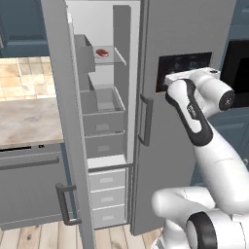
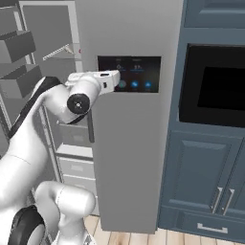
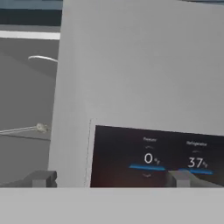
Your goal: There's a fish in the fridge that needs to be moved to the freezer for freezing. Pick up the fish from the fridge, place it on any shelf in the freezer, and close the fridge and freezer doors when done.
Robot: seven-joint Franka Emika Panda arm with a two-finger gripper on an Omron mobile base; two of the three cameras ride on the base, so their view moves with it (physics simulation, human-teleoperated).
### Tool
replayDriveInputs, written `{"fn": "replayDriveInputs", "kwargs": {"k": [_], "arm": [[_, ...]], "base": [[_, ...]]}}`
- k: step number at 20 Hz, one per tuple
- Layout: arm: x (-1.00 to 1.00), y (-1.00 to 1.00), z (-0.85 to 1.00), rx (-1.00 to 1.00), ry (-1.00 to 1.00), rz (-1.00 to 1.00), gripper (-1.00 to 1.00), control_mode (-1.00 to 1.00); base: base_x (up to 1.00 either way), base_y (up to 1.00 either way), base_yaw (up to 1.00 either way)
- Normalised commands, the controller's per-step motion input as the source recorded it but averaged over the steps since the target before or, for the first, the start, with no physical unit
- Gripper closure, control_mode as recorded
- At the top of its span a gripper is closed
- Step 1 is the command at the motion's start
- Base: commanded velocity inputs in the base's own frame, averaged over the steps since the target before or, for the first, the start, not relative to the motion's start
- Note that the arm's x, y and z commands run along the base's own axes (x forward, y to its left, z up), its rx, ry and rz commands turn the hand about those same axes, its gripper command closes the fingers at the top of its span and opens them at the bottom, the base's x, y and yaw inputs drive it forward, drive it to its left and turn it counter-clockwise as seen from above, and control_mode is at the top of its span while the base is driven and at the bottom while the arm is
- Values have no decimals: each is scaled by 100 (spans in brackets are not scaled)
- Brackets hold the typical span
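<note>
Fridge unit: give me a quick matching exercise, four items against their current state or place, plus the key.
Items:
1. fridge door
2. freezer door
3. red item
4. gripper

States:
A. swung open
B. open, facing the black panel
C. shut
D. on the freezer's glass shelf

Pairs: 1-C, 2-A, 3-D, 4-B

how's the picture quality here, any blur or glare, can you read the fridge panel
Hand view: soft and blurry, yet the panel digits read 0 and 37. Right base view: panel lights show as blue smudges, unreadable. Left base view: even flat lighting, no glare, soft shading inside the freezer.
</note>
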Motion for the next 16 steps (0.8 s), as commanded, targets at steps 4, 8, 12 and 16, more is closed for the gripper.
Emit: {"fn": "replayDriveInputs", "kwargs": {"k": [4, 8, 12, 16], "arm": [[-100, 0, 85, 26, 13, 0, -100, -100], [-100, 0, 51, 28, 22, -1, -100, -100], [-100, 25, 1, 24, 30, -9, -100, -100], [-100, 47, 0, 14, 4, -9, -100, -100]], "base": [[0, 0, 0], [0, 0, 0], [0, 0, 0], [0, 0, 0]]}}
